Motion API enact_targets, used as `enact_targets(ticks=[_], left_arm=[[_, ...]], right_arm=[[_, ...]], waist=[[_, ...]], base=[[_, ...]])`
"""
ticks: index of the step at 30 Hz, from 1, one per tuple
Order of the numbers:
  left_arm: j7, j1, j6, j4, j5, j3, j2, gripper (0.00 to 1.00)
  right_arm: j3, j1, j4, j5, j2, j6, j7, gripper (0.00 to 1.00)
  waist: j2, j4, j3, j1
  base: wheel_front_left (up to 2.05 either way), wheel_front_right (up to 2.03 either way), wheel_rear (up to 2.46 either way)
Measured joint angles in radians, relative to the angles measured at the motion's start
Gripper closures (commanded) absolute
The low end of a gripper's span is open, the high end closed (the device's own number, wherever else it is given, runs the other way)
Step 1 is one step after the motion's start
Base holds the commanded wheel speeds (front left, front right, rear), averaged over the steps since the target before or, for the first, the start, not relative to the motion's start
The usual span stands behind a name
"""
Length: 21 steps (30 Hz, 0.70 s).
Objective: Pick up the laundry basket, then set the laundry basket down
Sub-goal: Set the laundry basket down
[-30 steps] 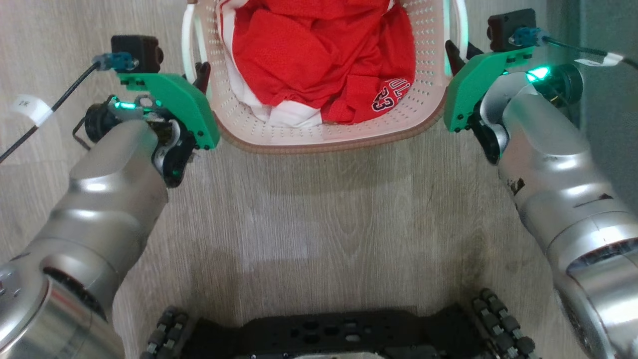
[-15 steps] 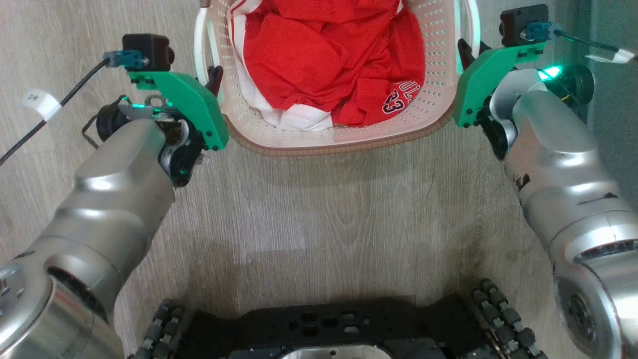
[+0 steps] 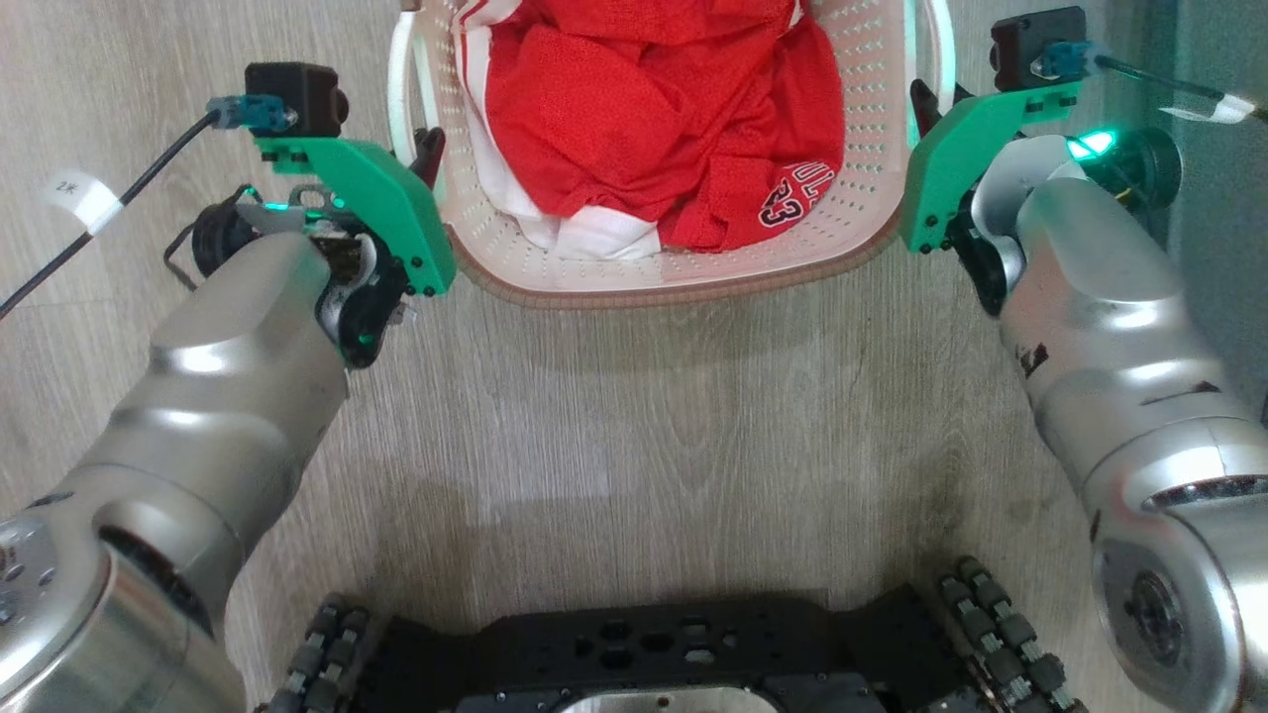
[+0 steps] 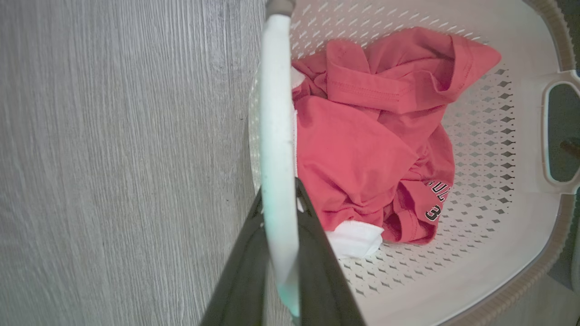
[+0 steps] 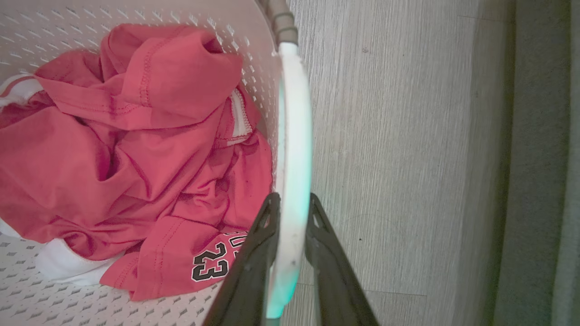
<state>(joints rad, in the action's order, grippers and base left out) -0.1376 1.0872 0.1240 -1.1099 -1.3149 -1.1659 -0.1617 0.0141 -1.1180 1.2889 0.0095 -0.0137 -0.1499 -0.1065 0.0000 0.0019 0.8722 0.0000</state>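
The laundry basket (image 3: 674, 285), cream with perforated walls and a brown rim, sits at the top middle of the head view with red clothes (image 3: 654, 109) inside. My left gripper (image 3: 428, 151) is shut on its white left handle (image 3: 399, 89). In the left wrist view the two dark fingers (image 4: 317, 253) pinch that handle (image 4: 275, 113). My right gripper (image 3: 924, 99) is shut on the white right handle (image 3: 941, 50). The right wrist view shows the handle (image 5: 294, 136) clamped between the fingers (image 5: 258, 253). Whether the basket's bottom touches the floor I cannot tell.
Pale wood-look floor (image 3: 654, 426) runs under and around the basket. A dark grey strip (image 3: 1223, 59), also seen as a grey band (image 5: 539, 158), borders the floor on my right. My black wheeled base (image 3: 644, 659) lies at the bottom edge. A tagged cable (image 3: 79, 198) trails left.
Basket and both grippers sit slightly lower and to the right in the picture than a second ago, and the base has shifted too. Both holds are unchanged, and the last half second shows almost no motion.
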Motion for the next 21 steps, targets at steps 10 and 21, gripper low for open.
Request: enact_targets(ticks=[10,21], left_arm=[[0.042,0.001,0.008,-0.028,-0.044,-0.003,-0.009,0.00],[0.037,0.002,0.008,-0.027,-0.058,-0.020,-0.019,0.00]], right_arm=[[0.087,0.008,0.004,0.121,-0.038,0.010,0.027,0.00],[0.190,0.018,-0.014,0.227,-0.047,0.010,0.036,0.00]], waist=[[0.0001,0.016,-0.008,0.0000],[0.0001,0.009,-0.015,0.0000]], base=[[0.00,0.00,0.00],[0.00,0.00,0.00]])
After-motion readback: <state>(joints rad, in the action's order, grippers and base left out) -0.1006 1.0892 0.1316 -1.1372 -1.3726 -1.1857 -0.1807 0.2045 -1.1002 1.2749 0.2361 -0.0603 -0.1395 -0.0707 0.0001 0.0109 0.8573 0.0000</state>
